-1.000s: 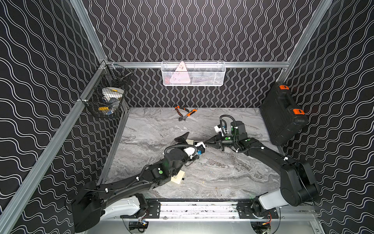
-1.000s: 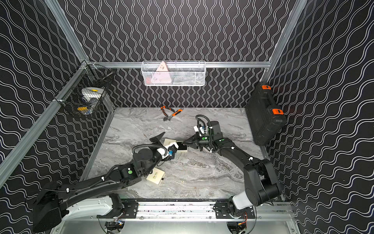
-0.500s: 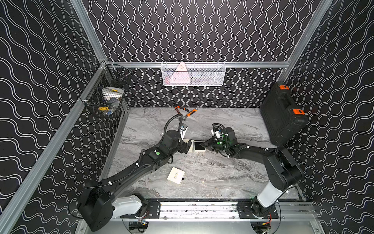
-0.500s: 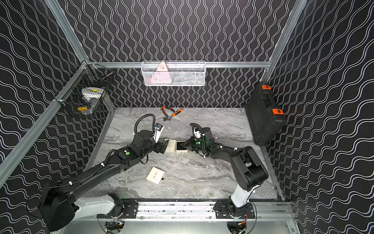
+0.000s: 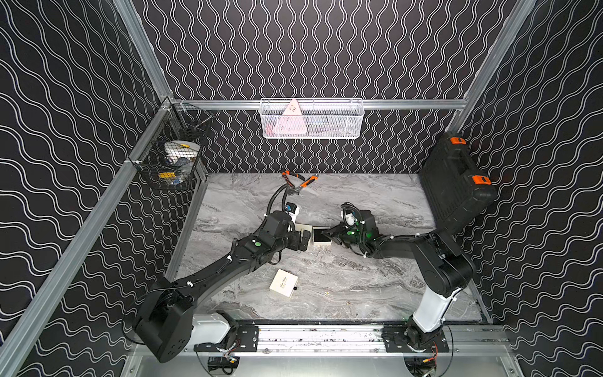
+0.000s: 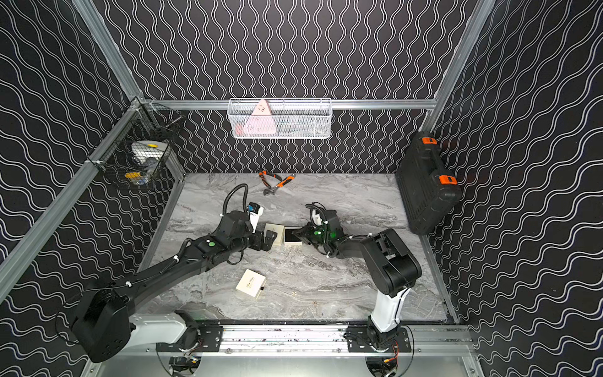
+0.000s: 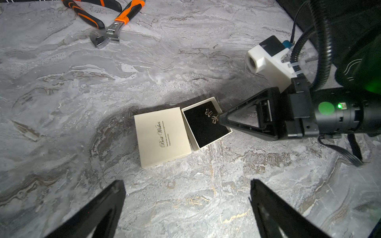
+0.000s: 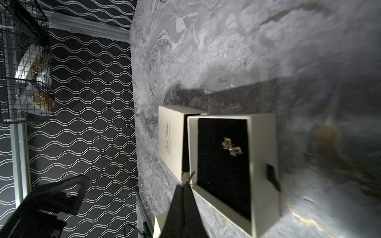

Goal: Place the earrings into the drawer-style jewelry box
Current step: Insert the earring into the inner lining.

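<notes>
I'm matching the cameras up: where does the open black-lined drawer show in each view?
Both top views: drawer just below picture centre.
Left wrist: near centre, the right gripper tip at its edge.
Right wrist: fills the middle, one earring lying in it.
Shared landmark: the cream sleeve right beside the drawer.
</notes>
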